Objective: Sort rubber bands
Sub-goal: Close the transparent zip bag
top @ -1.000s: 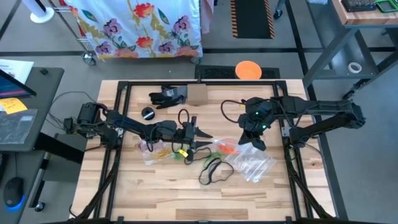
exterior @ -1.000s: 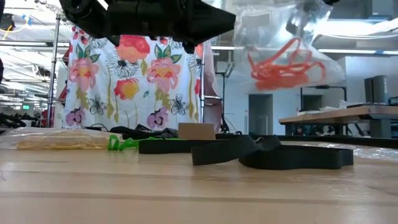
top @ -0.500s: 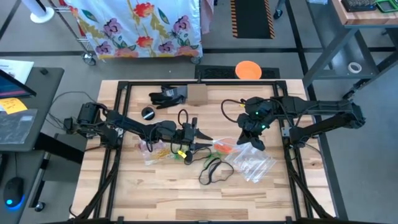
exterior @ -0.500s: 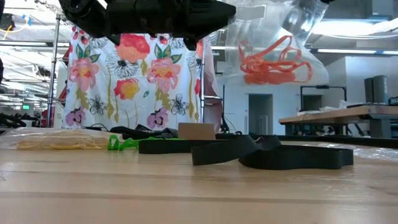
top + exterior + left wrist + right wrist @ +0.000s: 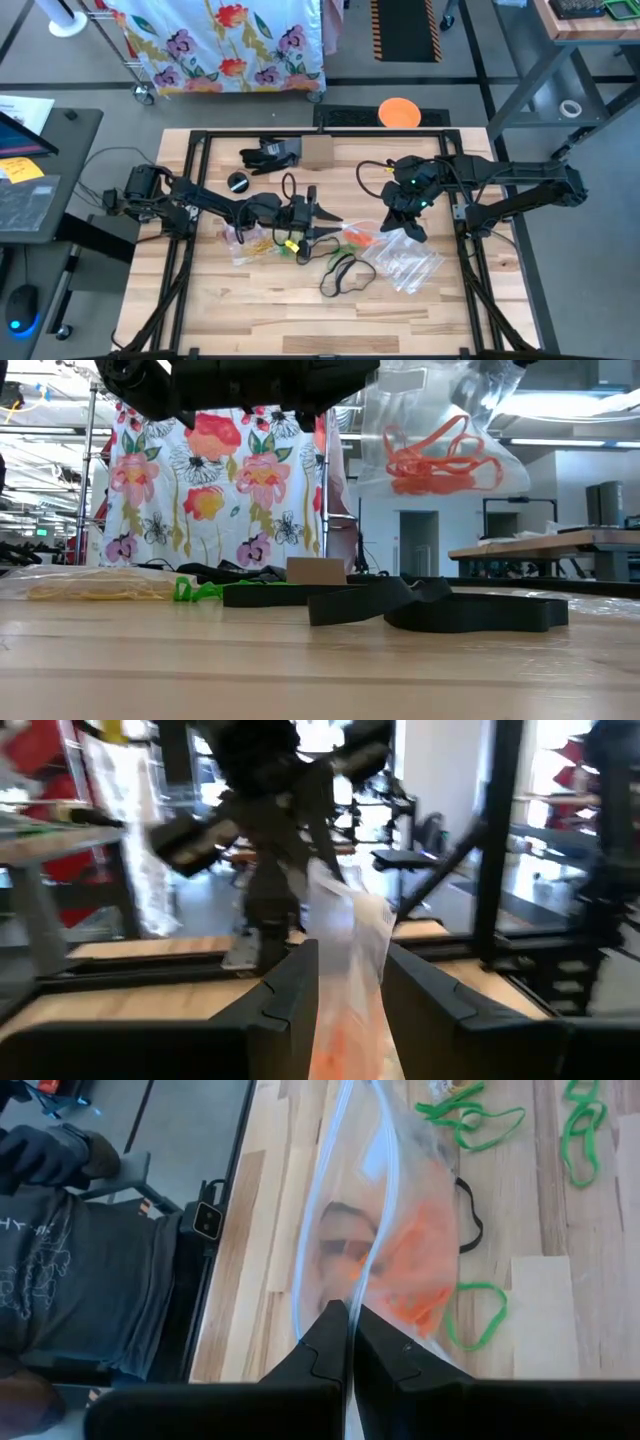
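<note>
The clear bag (image 5: pixel 430 430) of orange rubber bands (image 5: pixel 440 455) has swung slightly left. The right tool (image 5: pixel 348 1342) pinches its rim; the left tool (image 5: pixel 350 975), half-parted, straddles the other edge.

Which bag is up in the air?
The bag with orange rubber bands. The right gripper holds it above the table, shut on its edge. The bag of yellow bands lies flat on the wood.

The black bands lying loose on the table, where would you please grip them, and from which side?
Judging from above, take the black bands at a free outer loop, coming straight down: they lie flat on the table, tangled, with bare wood toward the front edge.
</note>
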Robot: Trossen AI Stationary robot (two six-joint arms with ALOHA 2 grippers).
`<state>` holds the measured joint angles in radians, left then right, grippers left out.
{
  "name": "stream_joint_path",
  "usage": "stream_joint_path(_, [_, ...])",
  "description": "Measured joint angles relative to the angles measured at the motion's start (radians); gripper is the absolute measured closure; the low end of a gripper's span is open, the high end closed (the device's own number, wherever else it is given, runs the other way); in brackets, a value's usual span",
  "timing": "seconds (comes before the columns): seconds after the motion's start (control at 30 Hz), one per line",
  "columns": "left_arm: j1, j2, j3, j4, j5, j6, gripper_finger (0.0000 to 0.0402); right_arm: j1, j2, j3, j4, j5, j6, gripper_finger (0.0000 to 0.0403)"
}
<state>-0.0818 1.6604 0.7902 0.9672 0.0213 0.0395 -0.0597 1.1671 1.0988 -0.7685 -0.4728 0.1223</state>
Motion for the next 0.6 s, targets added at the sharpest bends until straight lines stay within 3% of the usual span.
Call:
stream_joint_path(0.13, [0.000,0.000,0.000,0.012,-0.049,0.002,0.0315,0.000,0.000,0.000,0.000,0.001,0.000,0.0397])
stream_joint_path(0.3, [0.000,0.000,0.000,0.008,-0.048,0.041,0.0391,0.000,0.000,0.000,0.000,0.002,0.000,0.0397])
stream_joint_path(0.6, [-0.004,0.000,0.000,0.010,-0.030,0.065,0.0401,0.000,0.000,0.000,-0.001,0.002,0.000,0.0397])
